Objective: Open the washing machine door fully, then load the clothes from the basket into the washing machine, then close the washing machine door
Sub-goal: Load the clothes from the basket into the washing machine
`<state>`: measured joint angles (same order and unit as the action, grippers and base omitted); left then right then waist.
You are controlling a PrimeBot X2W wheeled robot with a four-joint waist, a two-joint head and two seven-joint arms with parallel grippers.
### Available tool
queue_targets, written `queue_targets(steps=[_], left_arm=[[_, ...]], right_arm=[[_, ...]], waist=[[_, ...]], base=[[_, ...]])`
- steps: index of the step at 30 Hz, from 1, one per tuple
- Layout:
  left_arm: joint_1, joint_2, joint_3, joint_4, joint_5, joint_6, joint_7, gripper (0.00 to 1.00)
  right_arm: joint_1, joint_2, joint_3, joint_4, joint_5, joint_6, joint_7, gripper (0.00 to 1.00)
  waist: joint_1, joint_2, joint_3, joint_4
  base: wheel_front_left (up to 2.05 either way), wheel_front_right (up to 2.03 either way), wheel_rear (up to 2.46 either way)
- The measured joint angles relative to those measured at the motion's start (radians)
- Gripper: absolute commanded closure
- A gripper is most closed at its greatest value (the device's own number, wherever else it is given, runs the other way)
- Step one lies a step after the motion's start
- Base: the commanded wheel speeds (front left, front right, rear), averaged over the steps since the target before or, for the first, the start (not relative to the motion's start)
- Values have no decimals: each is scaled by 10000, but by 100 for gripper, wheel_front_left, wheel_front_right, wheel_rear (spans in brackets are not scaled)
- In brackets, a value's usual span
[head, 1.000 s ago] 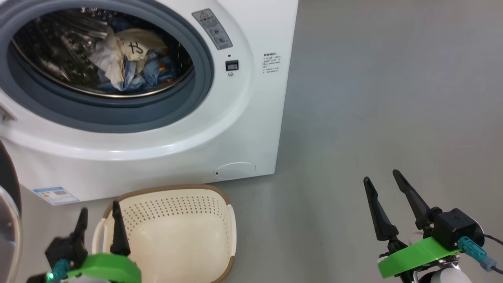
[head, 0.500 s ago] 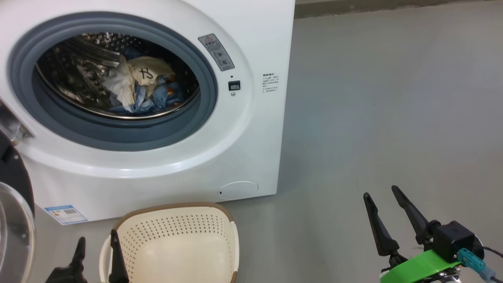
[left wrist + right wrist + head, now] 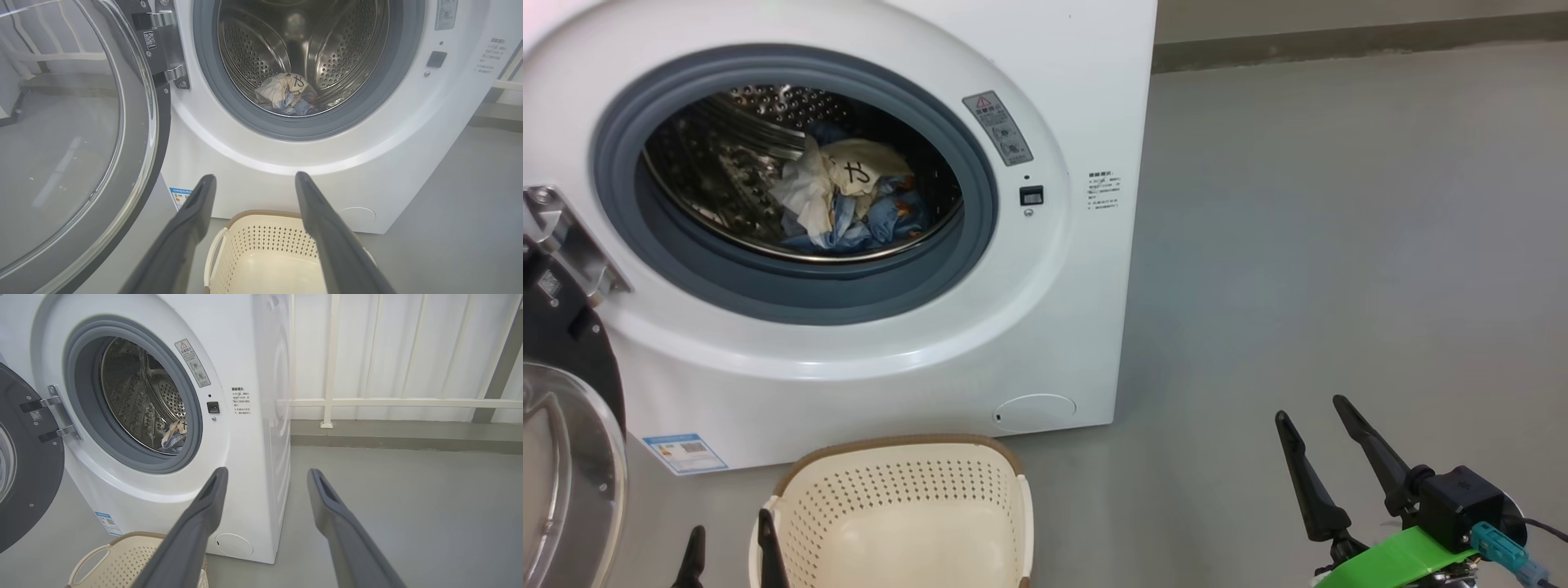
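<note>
The washing machine point(image 3: 1045, 310) stands on the grey floor point(image 3: 1339, 245) with its round opening facing the robot. The washing machine door point(image 3: 564, 457) hangs swung out on its hinge point(image 3: 564, 237) at the left of the opening; in the left wrist view its black rim and clear glass bowl point(image 3: 73, 134) face away from the drum. The basket point(image 3: 890, 490) sits on the floor just in front of the machine, below the opening. The part of its inside that shows is bare. The clothes point(image 3: 849, 204), cream, white and light blue, lie in a heap at the bottom of the steel drum, inside the grey gasket point(image 3: 800, 294).

The left tool point(image 3: 731, 551) hovers at the near left edge of the basket, fingers spread and grasping nothing. The right tool point(image 3: 1311, 408) hangs over bare floor, well apart from the machine, likewise released and empty.

Assessment: opening and loading appear complete. The step in hand is closing the door.

Next move: bring a tool, most likely the left one, behind the outer rim of the door. Push the door round its hinge towards the opening until it seats against the gasket. Keep the fingers clear of the closing gap.
</note>
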<state>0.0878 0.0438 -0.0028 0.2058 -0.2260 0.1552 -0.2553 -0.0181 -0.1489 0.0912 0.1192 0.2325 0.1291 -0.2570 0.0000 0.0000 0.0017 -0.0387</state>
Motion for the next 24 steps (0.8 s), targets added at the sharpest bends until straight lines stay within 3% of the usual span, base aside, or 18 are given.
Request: queue_targets(steps=[24], left_arm=[[373,0,-73,-221,38,136,0,0]], right_arm=[[131,-52,127,48,86,0,0,0]], waist=[[0,0,-160,-36]], base=[[0,0,0]])
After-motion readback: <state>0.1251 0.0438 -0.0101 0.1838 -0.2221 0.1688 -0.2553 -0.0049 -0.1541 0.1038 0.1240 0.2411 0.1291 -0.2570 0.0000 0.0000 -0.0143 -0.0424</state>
